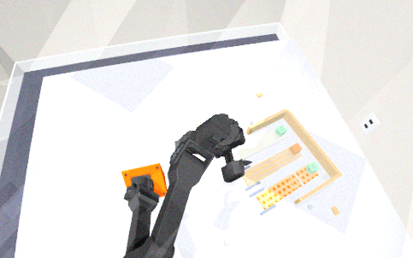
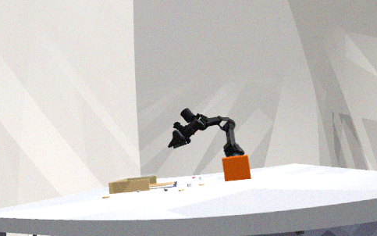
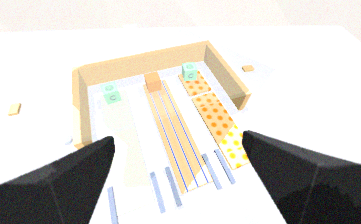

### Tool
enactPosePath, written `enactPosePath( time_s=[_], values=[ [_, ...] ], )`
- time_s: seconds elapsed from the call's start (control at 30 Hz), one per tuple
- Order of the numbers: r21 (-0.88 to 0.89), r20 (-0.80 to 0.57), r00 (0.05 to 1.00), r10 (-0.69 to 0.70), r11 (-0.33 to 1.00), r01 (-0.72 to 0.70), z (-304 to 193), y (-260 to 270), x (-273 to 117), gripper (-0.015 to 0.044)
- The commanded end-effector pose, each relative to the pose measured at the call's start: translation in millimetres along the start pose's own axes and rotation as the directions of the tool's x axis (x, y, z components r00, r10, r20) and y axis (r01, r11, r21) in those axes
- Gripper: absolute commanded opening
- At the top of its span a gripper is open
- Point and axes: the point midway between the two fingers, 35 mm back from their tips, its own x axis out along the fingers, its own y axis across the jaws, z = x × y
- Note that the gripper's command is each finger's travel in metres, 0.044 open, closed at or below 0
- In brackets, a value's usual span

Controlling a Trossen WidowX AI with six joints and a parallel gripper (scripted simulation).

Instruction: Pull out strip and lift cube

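My gripper [image 2: 170, 146] [image 3: 180, 139] is open and empty, high above the strips. A pale strip [image 3: 123, 135] [image 1: 261, 144] on the left looks unbroken; a green cube with ring marks [image 3: 111, 93] [image 1: 280, 131] is at its far end. The middle strip [image 3: 171, 120] [image 1: 274, 166] is orange with blue lines and has a plain orange cube [image 3: 153, 82] [image 1: 295, 149] at its far end. The dotted right strip [image 3: 216, 117] [image 1: 285, 188] is split by a gap from a short far piece [image 3: 193, 86] [image 1: 306, 176], which bears another ring-marked green cube [image 3: 189, 72] [image 1: 312, 167].
A wooden wall [image 3: 141, 61] [image 1: 312, 143] [image 2: 129, 186] surrounds the cubes on three sides. Thin blue-grey bars [image 3: 157, 192] [image 3: 224, 166] stand beside the strips' near ends. Small tan pieces [image 3: 14, 109] [image 3: 248, 68] lie outside the wall. The arm's orange base [image 1: 158, 175] [image 2: 236, 168] stands apart.
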Motion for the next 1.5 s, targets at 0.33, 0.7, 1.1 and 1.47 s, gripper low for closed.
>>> enactPosePath(
  time_s=[0.33, 0.7, 1.1, 1.47],
  values=[
    [-0.13, -0.345, 0.936, 0.063, 0.985, -0.114, -7.3, 40.9, 53.2, 0.0138],
    [-0.165, -0.794, 0.607, 0.002, 0.962, -0.219, -59.9, 66.6, 98.7, 0.0],
    [-0.165, -0.816, 0.579, -0.006, 0.961, -0.223, -71.6, 67.3, 106.8, 0.0],
    [-0.165, -0.815, 0.579, -0.006, 0.961, -0.223, -86.3, 67.1, 118.0, 0.0]
  ],
)
